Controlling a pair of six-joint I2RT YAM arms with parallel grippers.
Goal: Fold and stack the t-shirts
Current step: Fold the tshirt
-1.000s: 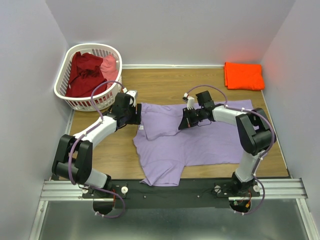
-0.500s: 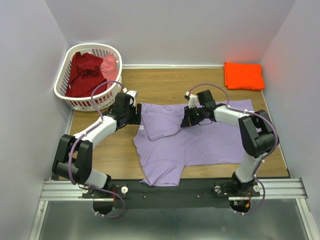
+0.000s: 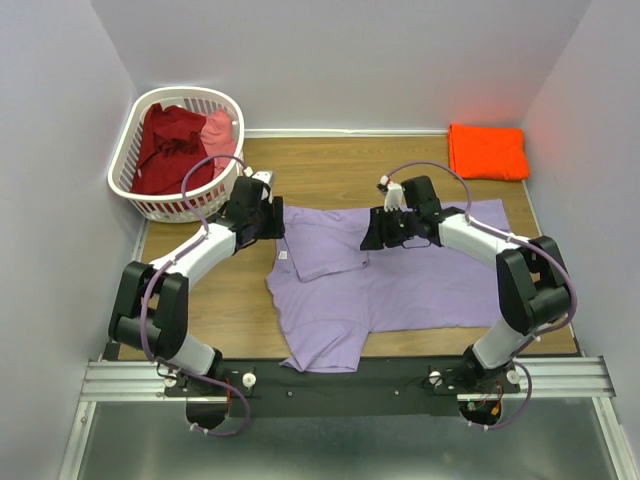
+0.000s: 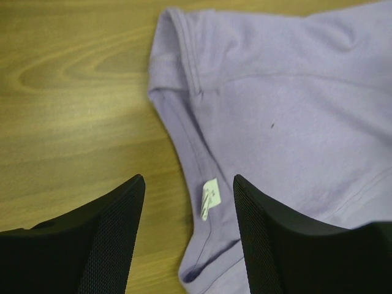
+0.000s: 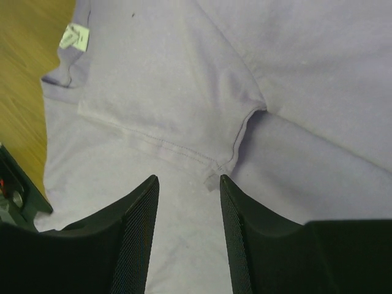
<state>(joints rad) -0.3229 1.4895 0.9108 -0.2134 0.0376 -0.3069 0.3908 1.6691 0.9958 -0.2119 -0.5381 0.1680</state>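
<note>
Left pincer (image 4: 187,180) and right pincer (image 5: 188,177) are both spread and empty right above the purple shirt (image 3: 400,280), which has just one sleeve flipped in, while the orange shirt (image 3: 488,152) beyond looks folded and the red shirt (image 3: 165,145) and pink shirt (image 3: 215,128) wait in the basket (image 3: 125,165).

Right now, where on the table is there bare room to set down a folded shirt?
Bare table shows along the far edge between the laundry basket and the orange t-shirt, and left of the lavender t-shirt. The middle is crowded: the left gripper and right gripper hang over that shirt.
</note>
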